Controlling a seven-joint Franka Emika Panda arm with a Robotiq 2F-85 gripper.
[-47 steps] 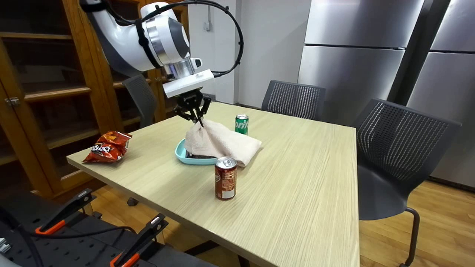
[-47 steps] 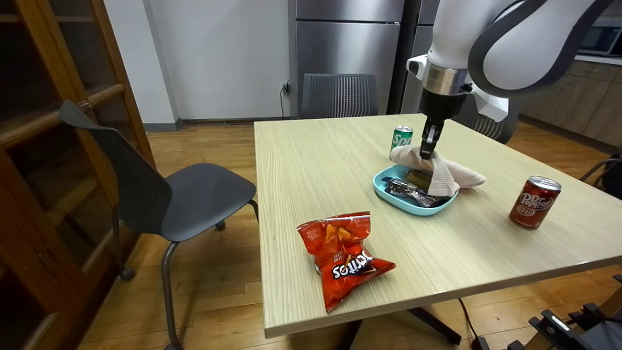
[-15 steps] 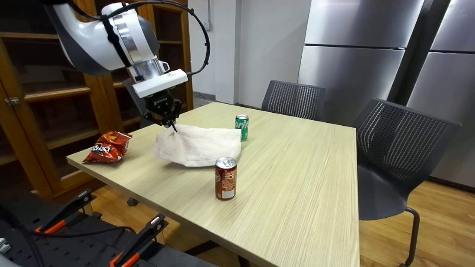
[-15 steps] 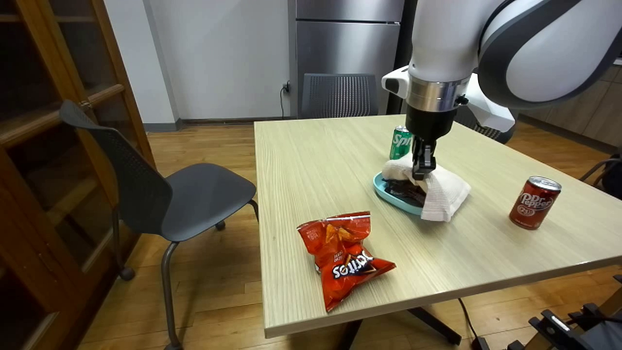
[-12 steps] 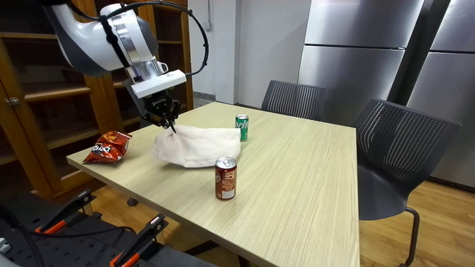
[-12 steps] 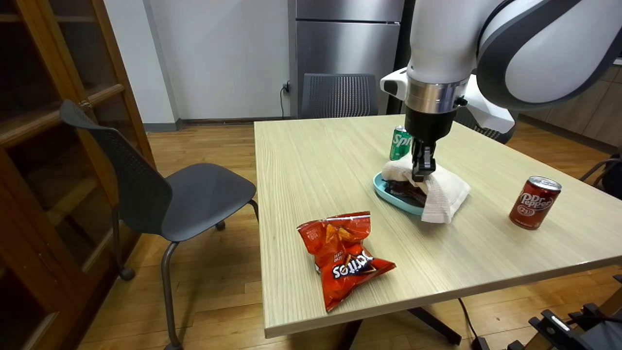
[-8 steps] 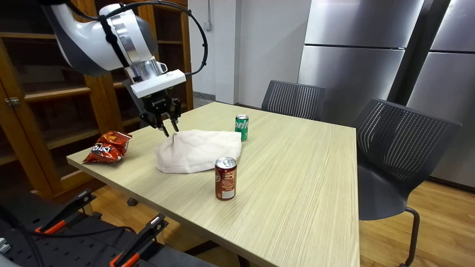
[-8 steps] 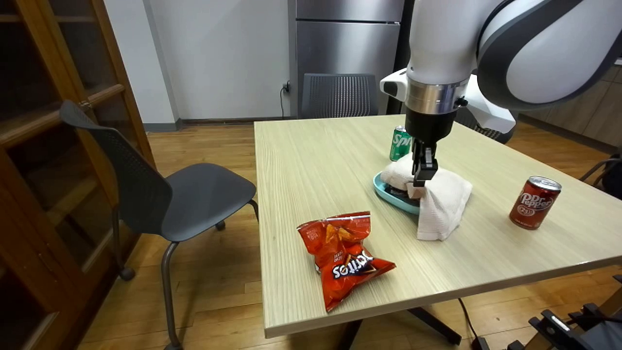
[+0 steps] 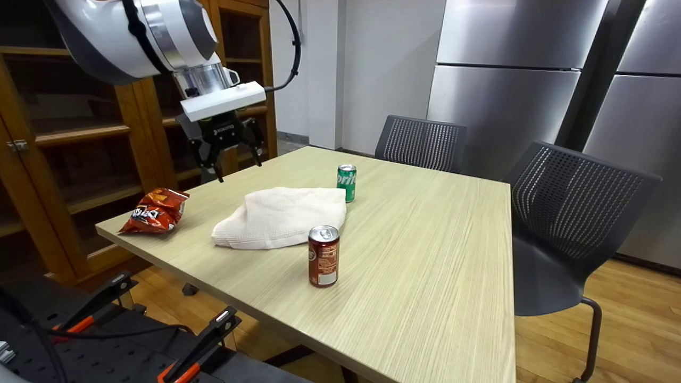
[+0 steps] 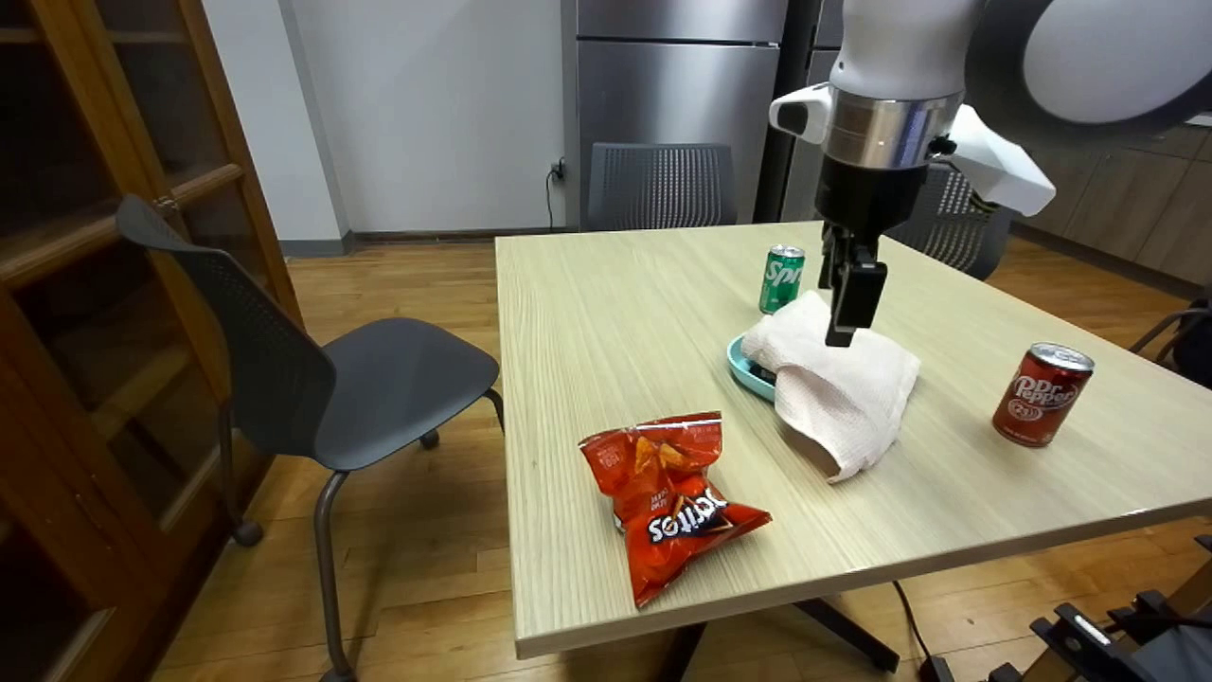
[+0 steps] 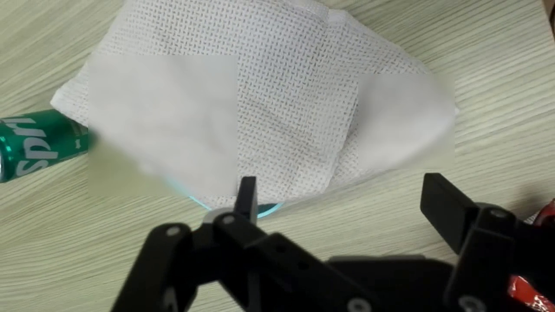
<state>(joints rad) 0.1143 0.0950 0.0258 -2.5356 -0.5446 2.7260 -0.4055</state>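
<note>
A cream towel lies draped over a light-blue plate, hiding most of it. One corner of the towel hangs past the plate onto the table. Only a bit of the plate's rim and a dark wrapped item peek out in an exterior view. My gripper hovers above the towel, apart from it, jaws wide open and holding nothing. In the wrist view bare tabletop and the near edge of the towel show between the fingers; parts of that picture are blurred.
A green Sprite can stands beside the towel's far end. Towards the front is a red Dr Pepper can. A red Doritos bag lies near a table corner. Dark chairs stand around the table.
Earlier the gripper pinched the towel and drew it further across the plate. It has since let go, opened wide and risen; the towel's freed corner has fallen flat.
</note>
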